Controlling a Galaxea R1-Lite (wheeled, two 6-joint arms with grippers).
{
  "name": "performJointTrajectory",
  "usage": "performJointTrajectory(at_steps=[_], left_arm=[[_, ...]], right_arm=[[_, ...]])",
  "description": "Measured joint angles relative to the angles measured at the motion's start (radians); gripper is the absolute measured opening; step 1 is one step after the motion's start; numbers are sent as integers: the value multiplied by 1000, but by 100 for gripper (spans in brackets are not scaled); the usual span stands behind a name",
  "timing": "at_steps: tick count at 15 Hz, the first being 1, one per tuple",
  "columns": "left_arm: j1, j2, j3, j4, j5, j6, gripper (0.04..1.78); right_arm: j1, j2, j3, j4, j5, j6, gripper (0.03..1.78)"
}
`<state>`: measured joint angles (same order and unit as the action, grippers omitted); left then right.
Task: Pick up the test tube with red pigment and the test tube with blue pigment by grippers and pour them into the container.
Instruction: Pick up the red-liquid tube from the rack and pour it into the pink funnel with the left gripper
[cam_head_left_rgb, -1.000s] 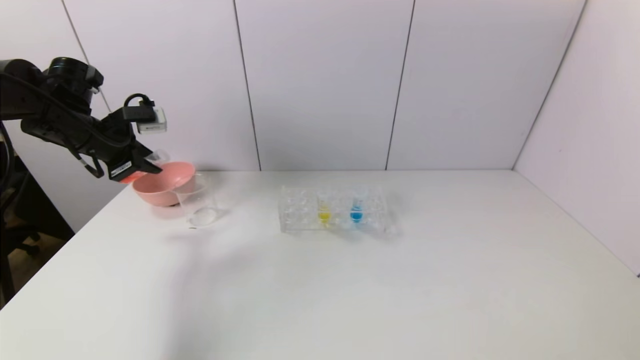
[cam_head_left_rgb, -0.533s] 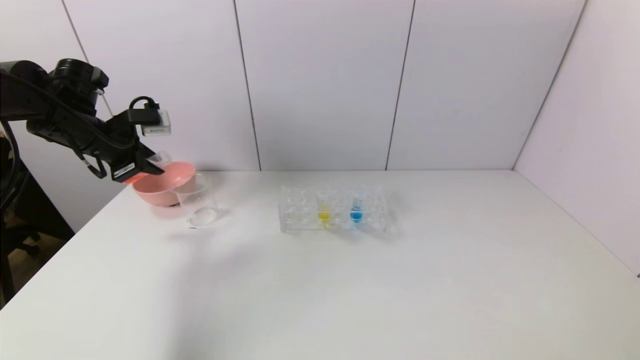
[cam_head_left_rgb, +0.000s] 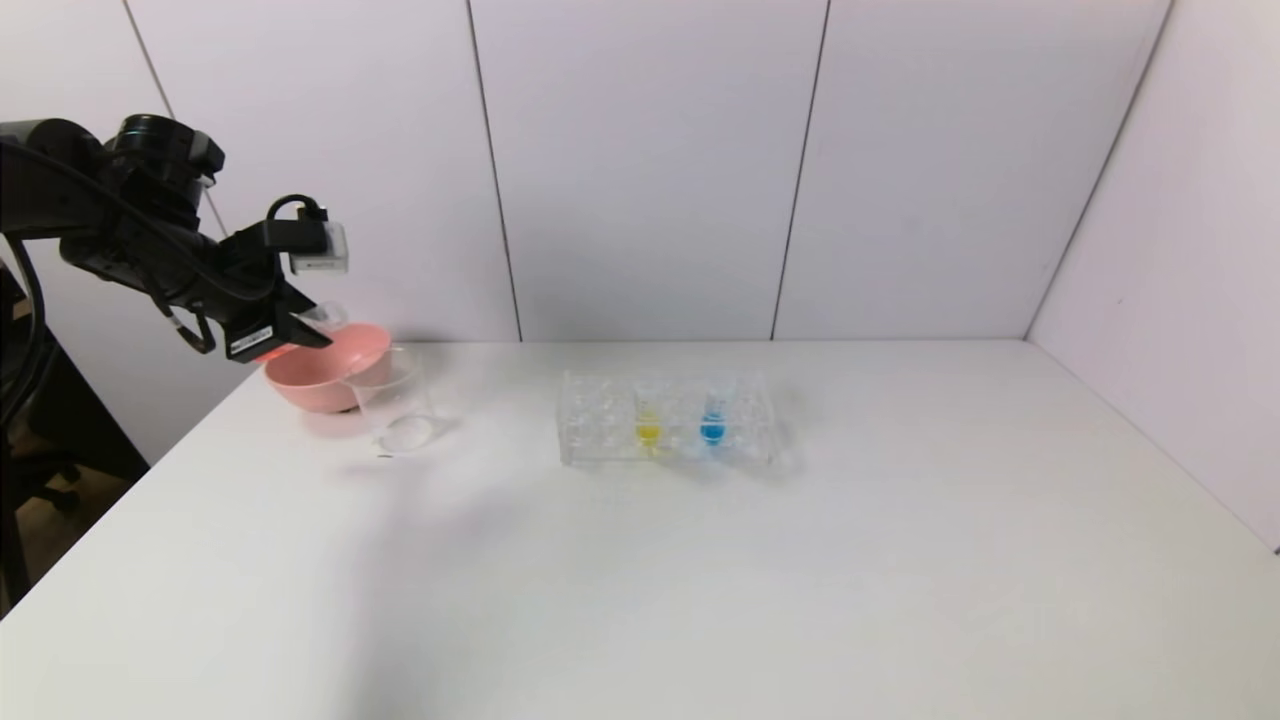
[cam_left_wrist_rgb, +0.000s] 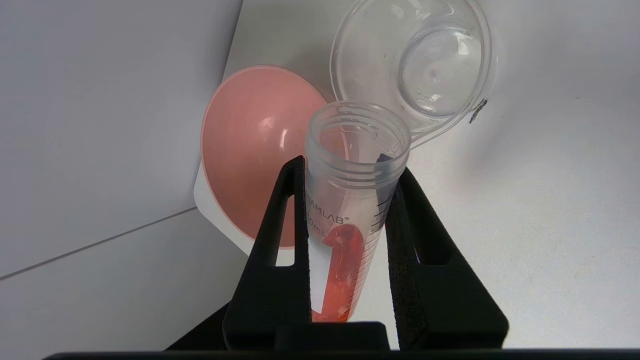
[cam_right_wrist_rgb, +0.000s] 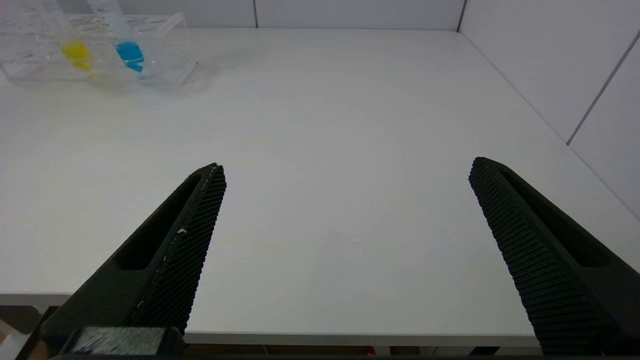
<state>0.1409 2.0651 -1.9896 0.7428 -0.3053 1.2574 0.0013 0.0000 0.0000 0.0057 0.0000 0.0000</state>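
My left gripper (cam_head_left_rgb: 300, 328) is shut on the test tube with red pigment (cam_left_wrist_rgb: 345, 220), held tilted above the pink bowl (cam_head_left_rgb: 325, 375), with its open mouth (cam_head_left_rgb: 328, 315) toward the clear container (cam_head_left_rgb: 395, 400). In the left wrist view the gripper (cam_left_wrist_rgb: 350, 172) clamps the tube below its threaded rim, and the container (cam_left_wrist_rgb: 415, 65) lies just beyond the mouth. The test tube with blue pigment (cam_head_left_rgb: 713, 420) stands in the clear rack (cam_head_left_rgb: 600, 440); it also shows in the right wrist view (cam_right_wrist_rgb: 129, 52). My right gripper (cam_right_wrist_rgb: 345, 175) is open and empty at the table's near edge.
A like tube with yellow liquid (cam_head_left_rgb: 649, 422) stands in the rack left of the blue one. The pink bowl touches the container at the table's far left corner. White walls close the back and right sides.
My left gripper with the red tube has shifted slightly right, toward the container. Nothing else has moved.
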Motion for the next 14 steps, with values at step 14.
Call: performJointTrajectory(at_steps=[14], left_arm=[[-23, 16, -13, 15, 51, 19, 45]], right_arm=[[0, 0, 0, 0, 0, 0, 177]])
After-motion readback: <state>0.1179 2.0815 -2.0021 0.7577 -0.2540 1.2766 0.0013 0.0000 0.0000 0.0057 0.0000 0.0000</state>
